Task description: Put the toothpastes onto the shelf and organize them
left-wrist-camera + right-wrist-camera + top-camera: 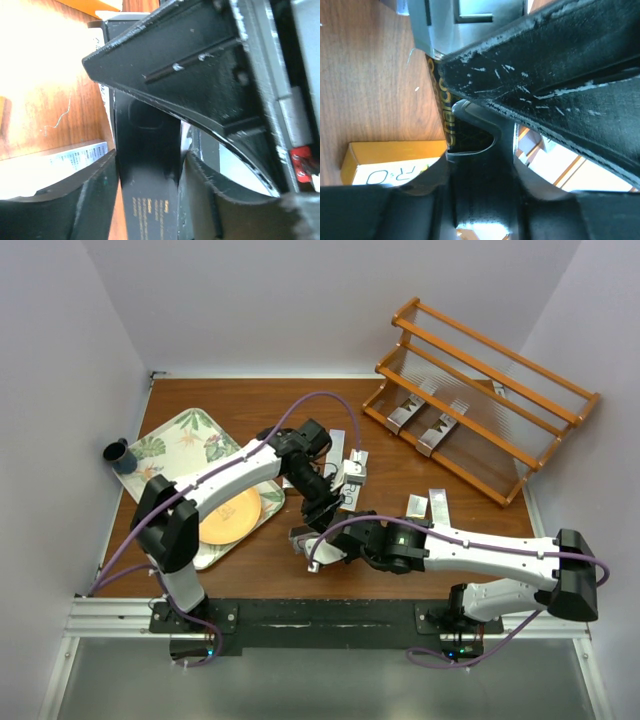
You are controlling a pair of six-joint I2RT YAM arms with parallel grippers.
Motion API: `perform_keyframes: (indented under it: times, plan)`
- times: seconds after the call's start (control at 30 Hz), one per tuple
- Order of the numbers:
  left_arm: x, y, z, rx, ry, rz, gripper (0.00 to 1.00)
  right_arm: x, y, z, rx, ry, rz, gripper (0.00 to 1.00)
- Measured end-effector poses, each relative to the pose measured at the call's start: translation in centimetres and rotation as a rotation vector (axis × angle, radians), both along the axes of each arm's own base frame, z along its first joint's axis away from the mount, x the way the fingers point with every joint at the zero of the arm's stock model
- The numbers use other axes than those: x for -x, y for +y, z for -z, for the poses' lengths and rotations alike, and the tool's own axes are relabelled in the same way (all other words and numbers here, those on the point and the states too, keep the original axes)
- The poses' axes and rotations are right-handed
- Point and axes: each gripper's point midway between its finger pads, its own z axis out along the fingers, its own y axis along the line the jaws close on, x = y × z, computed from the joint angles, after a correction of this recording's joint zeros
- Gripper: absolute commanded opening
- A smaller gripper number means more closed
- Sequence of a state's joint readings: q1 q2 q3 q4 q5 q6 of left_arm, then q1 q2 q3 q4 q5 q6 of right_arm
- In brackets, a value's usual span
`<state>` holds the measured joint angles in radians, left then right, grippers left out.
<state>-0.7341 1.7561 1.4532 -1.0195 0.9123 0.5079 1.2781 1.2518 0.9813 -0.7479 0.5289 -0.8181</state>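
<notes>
Two toothpaste cartons (405, 412) rest on the shelf (490, 371) far right (loose cartons (437, 505) lie mid-table), the right gripper (318, 548) clamped on a dark carton (445, 120), the left gripper (322, 520) flanking it, grip unclear.

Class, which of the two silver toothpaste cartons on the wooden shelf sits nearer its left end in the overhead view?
The shiny silver carton at the orange-brown wooden shelf's lower left corner; its twin lies rightwards.

Left arm (225, 478) and right arm (490, 548) angled inward, wrists nearly touching, both jaws narrow
</notes>
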Motion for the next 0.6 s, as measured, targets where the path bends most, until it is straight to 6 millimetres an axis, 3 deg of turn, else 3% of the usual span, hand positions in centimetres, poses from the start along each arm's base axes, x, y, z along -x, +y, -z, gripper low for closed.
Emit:
perform_keyframes:
  times: [0.13,0.3,0.37,0.47,0.6]
  plan:
    - [-0.4,-0.1,-0.4,0.003,-0.03,-0.013,0.85,0.2,-0.4,0.3,0.011,0.018,0.01,0.14]
    - [-2.5,0.2,-2.3,0.004,-0.164,-0.112,0.94,1.2,-1.0,1.1,0.015,0.079,0.022,0.14]
    - [-4.2,0.7,-3.7,0.014,-0.231,-0.195,0.95,1.5,-1.2,1.3,0.01,0.097,0.036,0.14]
    - [-8.5,2.6,-7.0,0.039,-0.366,-0.403,0.98,1.9,-1.4,1.7,0.0,0.125,0.061,0.14]
    - [-14.0,7.7,-12.9,0.072,-0.6,-0.778,1.0,1.8,-1.7,2.0,-0.056,0.181,0.141,0.15]
